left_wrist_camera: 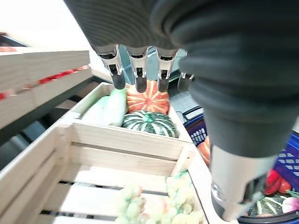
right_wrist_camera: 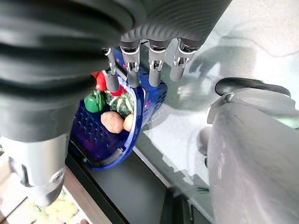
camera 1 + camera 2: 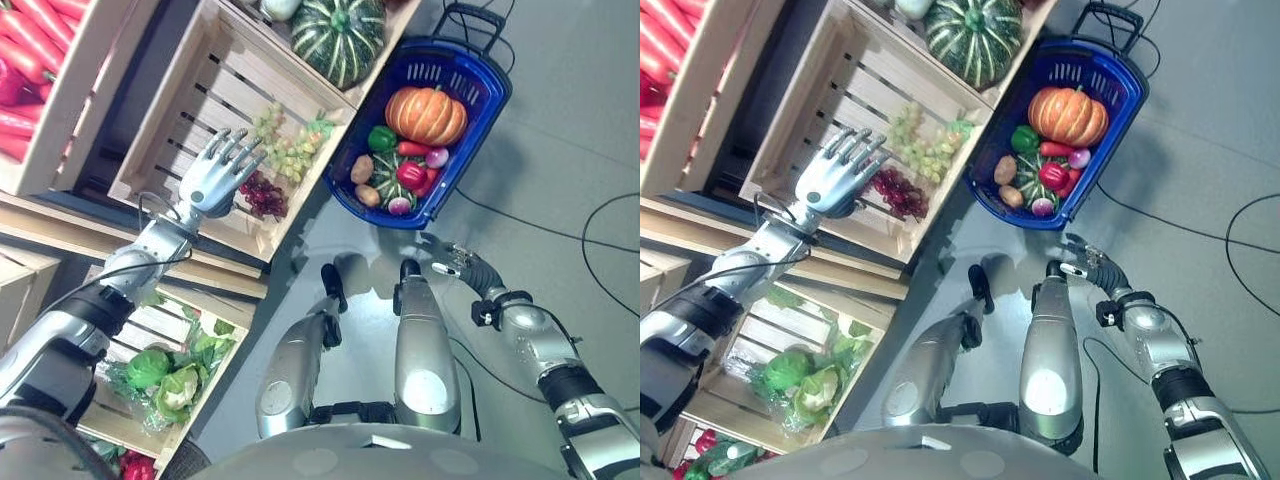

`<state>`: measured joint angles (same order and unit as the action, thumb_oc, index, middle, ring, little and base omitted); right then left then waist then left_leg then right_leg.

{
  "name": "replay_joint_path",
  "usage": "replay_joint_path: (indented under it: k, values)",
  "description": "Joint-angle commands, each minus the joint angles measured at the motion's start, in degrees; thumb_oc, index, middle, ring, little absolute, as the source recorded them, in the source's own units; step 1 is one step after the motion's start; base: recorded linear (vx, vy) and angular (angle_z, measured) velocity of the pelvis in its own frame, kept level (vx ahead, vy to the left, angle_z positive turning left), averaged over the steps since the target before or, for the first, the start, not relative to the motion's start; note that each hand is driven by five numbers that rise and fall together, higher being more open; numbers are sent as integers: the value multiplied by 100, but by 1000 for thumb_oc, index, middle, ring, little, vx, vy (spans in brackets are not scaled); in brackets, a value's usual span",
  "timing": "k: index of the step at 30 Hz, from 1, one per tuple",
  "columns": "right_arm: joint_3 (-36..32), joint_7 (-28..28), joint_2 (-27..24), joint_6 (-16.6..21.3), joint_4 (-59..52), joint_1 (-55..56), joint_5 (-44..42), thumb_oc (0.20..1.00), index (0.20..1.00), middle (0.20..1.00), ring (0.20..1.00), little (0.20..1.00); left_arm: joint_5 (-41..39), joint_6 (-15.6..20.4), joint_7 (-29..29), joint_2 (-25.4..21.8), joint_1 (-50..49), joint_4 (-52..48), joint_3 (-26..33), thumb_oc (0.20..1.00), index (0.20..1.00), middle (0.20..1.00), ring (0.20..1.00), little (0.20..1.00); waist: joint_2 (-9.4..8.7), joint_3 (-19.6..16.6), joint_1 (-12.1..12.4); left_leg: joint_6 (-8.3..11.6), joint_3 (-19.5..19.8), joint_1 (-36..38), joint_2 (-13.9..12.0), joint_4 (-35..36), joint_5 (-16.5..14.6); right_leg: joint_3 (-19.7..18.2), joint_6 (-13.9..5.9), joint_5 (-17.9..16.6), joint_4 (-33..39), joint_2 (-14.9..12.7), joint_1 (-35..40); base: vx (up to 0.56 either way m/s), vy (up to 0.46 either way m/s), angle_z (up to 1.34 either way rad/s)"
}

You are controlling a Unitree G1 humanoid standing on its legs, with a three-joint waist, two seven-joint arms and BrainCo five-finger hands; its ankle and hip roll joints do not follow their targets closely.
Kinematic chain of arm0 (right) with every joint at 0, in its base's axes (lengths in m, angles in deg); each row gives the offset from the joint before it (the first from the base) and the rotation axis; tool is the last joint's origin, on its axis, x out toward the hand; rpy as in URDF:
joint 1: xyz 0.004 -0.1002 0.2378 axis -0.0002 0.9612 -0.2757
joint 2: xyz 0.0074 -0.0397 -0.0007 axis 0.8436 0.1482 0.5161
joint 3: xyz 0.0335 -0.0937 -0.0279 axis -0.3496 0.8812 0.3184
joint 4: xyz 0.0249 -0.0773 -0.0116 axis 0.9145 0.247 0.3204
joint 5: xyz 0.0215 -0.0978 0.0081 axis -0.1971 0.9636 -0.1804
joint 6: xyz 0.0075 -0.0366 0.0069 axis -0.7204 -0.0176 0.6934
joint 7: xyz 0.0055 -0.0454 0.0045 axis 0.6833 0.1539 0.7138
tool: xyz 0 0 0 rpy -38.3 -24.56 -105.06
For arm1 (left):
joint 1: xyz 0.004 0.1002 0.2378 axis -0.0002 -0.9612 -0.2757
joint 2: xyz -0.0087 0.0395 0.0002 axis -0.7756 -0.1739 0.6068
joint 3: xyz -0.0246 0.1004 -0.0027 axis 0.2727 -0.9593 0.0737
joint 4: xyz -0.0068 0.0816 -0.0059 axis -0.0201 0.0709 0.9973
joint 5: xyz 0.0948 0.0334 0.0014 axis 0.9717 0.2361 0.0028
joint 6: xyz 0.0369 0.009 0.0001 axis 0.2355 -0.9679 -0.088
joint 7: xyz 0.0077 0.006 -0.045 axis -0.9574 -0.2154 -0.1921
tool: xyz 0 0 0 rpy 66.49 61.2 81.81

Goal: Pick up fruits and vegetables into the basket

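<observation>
Nearest on the left, a low slatted wooden crate (image 3: 205, 395) holds leafy green cabbages (image 3: 165, 378) in crinkled wrap. To the right, over bare grey floor (image 3: 560, 130), the right hand (image 3: 452, 258) hangs just near of the basket, holding nothing; its silver fingers (image 2: 154, 70) are straight and slightly spread.

Farther left, the left hand (image 3: 215, 172) hovers over a pale pine crate (image 3: 200, 110) with gapped floor slats and raised plank walls. Its fingers (image 1: 140, 74) are straight and apart, empty, their dark tips pointing toward the far right. Just right of the hand in that crate lie a knobbly bunch of dark red grapes (image 3: 263, 194) and, beyond it, pale green grapes (image 3: 290, 145) against the right wall. The rest of the crate floor is open slats, leaving free room under the palm.

Right of this crate, its rim close to the crate's corner, sits the blue plastic basket (image 3: 475, 125) with perforated walls and a black handle at its far end. In it lie a ribbed orange pumpkin (image 3: 426, 114), a glossy green pepper (image 3: 382, 138), red peppers (image 3: 412, 174), a small striped green squash (image 3: 388, 180), brown potatoes (image 3: 362, 170) and pinkish round radishes (image 3: 437, 157).

Farthest, a large ribbed dark-green striped pumpkin (image 3: 338, 38) fills the next crate, and smooth red peppers (image 3: 30, 45) are piled in a crate at far left.
</observation>
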<state>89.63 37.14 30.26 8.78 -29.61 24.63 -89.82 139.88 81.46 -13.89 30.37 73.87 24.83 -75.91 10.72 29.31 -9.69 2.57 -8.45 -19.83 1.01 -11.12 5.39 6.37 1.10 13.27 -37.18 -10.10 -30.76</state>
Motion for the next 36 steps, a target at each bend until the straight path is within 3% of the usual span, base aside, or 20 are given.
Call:
replay_joint_path:
  k: [1,17,36]
  values:
    - [55,-70,1,153,-424,-29,-281,1000,1000,1000,1000,1000,3,-277,68,-290,164,24,314,1000,1000,1000,1000,1000,-156,49,-116,-204,-311,-354,74,-1191,-823,-173,-134,-569,481,321,-49,-37,-7,-9]
    - [-57,-179,46,220,-769,-406,-555,1000,1000,1000,1000,1000,88,-511,551,-135,915,945,131,1000,1000,1000,1000,1000,-320,49,-218,-228,-416,-1850,-44,-1728,-831,-509,-243,-842,146,586,-1543,-21,5,-7]
    - [-150,-237,28,305,-860,-454,-664,1000,1000,1000,1000,1000,206,-722,633,-83,678,1187,236,1000,1000,1000,1000,1000,-295,49,-143,-209,-350,-2258,32,-1799,-840,-506,-293,-953,170,580,-1954,-1,4,-1]
